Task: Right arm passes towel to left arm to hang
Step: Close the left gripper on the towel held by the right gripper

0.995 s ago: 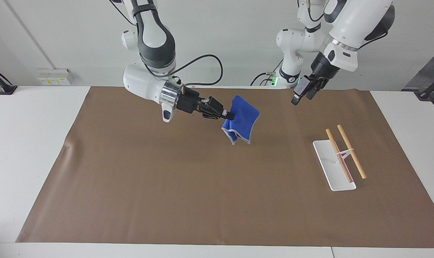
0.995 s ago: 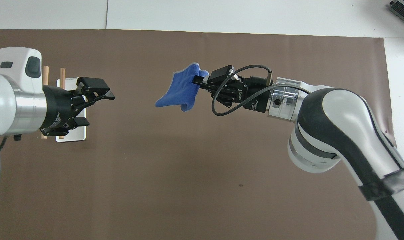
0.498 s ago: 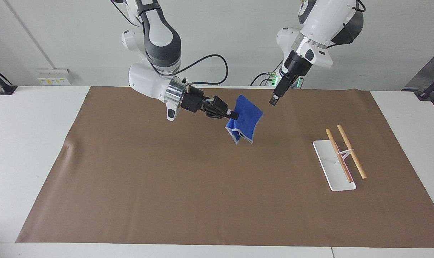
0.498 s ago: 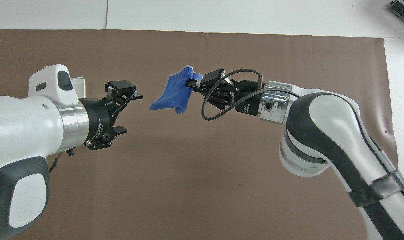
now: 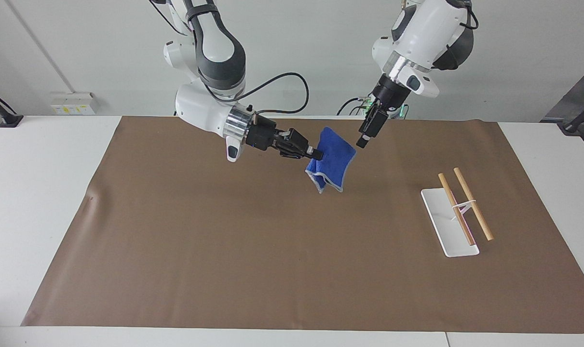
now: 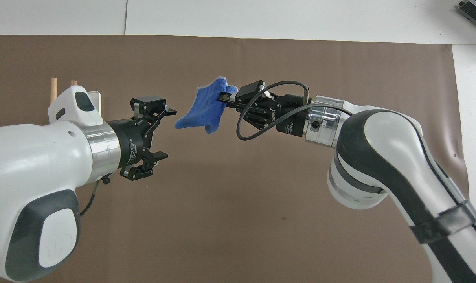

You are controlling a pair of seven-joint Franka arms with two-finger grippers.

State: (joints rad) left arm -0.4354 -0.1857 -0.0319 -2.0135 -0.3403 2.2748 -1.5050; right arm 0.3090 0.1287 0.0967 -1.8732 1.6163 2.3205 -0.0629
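Towel [image 5: 331,161] held up in the air, ready to be passed.

From the facing view, the right end effector [image 5: 316,155] is pinched shut on one edge of the blue towel, which hangs over the brown mat [image 5: 224,231] on the surface. The left end effector [image 5: 365,139] hangs just beside the towel's top corner, not touching it. The wooden rack [image 5: 458,212] waits toward the left arm's end. From the overhead view, the left end effector [image 6: 168,133] has its fingers wide open, near the towel [image 6: 206,108]. The floppy corner could slip between those open fingers, and then the towel may fall when the right end effector [image 6: 224,97] lets go.
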